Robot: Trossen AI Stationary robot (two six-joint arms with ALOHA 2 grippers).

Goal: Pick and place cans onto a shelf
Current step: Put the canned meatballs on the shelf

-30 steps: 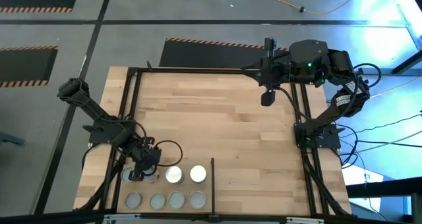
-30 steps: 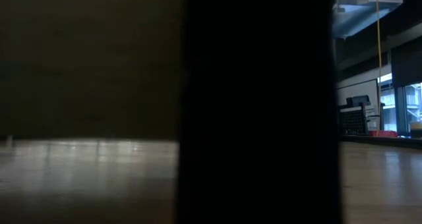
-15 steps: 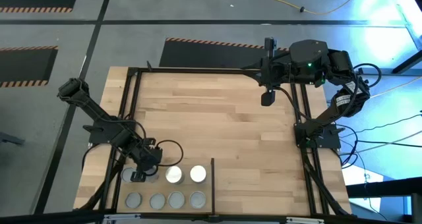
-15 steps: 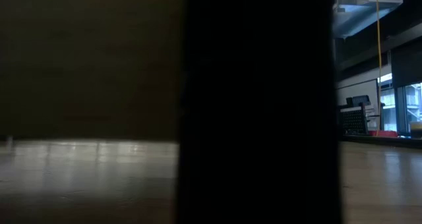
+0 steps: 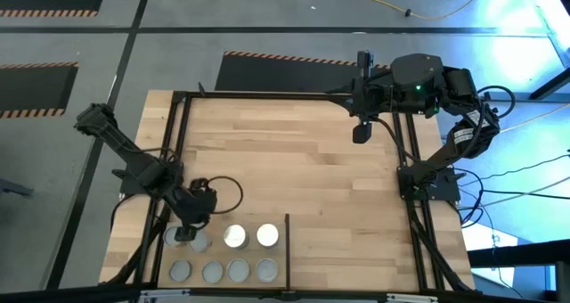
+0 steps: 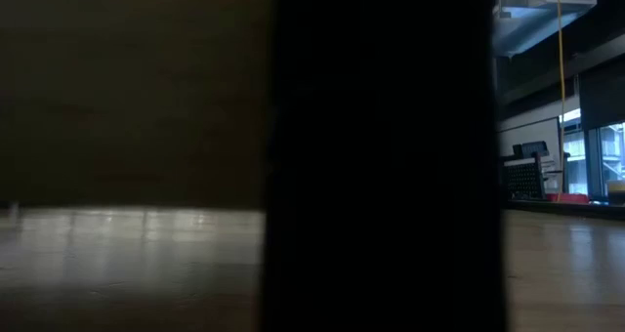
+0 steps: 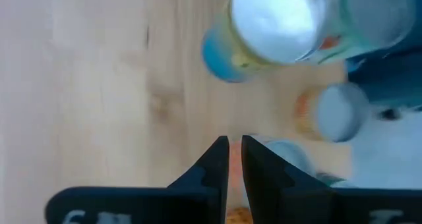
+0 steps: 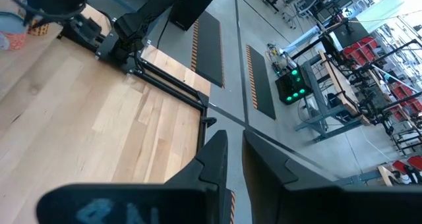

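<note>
Down at the near left corner of the pale planked surface [image 5: 294,174], the cans [image 5: 224,255] stand upright in two short rows, small round cylinders crowded just left of the thin black divider bar [image 5: 288,248]. Most wear dull grey metal tops; two in the upper row, a white-topped can [image 5: 234,236] and its neighbour [image 5: 267,235], gleam bright. The shelf [image 5: 236,285] they stand on is smooth blond wood edged by a black metal frame [image 5: 183,102].

The left claw [image 5: 185,235] hangs right over the left end of the upper row, its dark fingers [image 7: 214,163] nearly together with only a thin slit between them and nothing pinched. Through its wrist camera the can sides show blue and orange labels.

The right claw [image 5: 361,132] waits high at the far right, by the frame's back rail, its fingers [image 8: 214,159] close together and empty.

At table level, a broad black shape [image 6: 381,156] blocks most of the sight line.
</note>
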